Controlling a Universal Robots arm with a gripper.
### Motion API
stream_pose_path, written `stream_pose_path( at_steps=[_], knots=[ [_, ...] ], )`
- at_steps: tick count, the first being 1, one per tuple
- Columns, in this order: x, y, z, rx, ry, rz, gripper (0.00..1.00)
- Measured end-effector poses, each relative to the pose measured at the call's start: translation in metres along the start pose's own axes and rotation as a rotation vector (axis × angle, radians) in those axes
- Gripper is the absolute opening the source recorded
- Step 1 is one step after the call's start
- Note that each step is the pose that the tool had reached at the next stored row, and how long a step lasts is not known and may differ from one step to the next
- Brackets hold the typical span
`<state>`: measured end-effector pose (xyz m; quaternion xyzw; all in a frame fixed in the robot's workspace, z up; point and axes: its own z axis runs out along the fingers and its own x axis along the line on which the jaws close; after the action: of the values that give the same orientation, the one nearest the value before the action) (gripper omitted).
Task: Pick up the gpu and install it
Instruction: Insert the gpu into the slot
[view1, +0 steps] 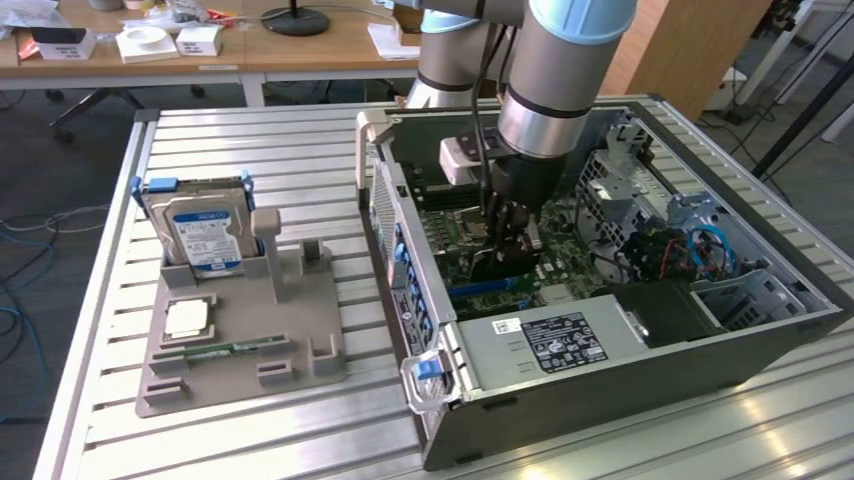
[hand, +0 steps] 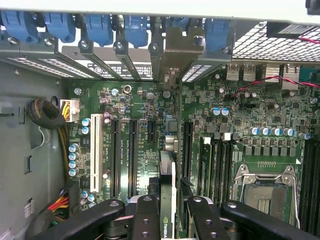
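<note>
**A:** Where is the gpu (hand: 167, 172) right now?

**B:** In the end effector (hand: 170, 207), which is closed on it. The fingers (hand: 146, 212) clamp the card from both flat sides, so the wrist view looks straight down its thin top edge. In the exterior view the arm reaches down into the open computer case (view1: 641, 370) on the desk (view1: 267, 150), with the card hanging below it over the motherboard (hand: 225, 125).

**A:** Which way does its long axis run?

**B:** Along the expansion slots (hand: 132, 150), parallel to them. One end points at the rear wall of the case, where the blue latches (hand: 135, 25) sit. The card stands on edge, upright as far as I can judge.

**A:** So what does it all hinge on?

**B:** The sideways line-up. The card's edge lies between the pair of long black slots on one side and another long slot on the side of the CPU socket (hand: 265, 190). I cannot tell which connector lies directly beneath it, since the card hides that strip of board.

**A:** Is it touching the board?

**B:** I cannot tell. Its lower edge is hidden in both views.
</note>
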<state>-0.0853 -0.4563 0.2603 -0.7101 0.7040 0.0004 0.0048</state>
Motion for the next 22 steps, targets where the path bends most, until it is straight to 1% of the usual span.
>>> stream_pose_path(
  at_steps=[12,22],
  knots=[
    [-0.0001,0.0,0.0022,0.0001,-0.0002,0.0,0.26],
    [0.0006,0.0,0.0022,0.0001,-0.0002,0.0,0.26]
  ],
)
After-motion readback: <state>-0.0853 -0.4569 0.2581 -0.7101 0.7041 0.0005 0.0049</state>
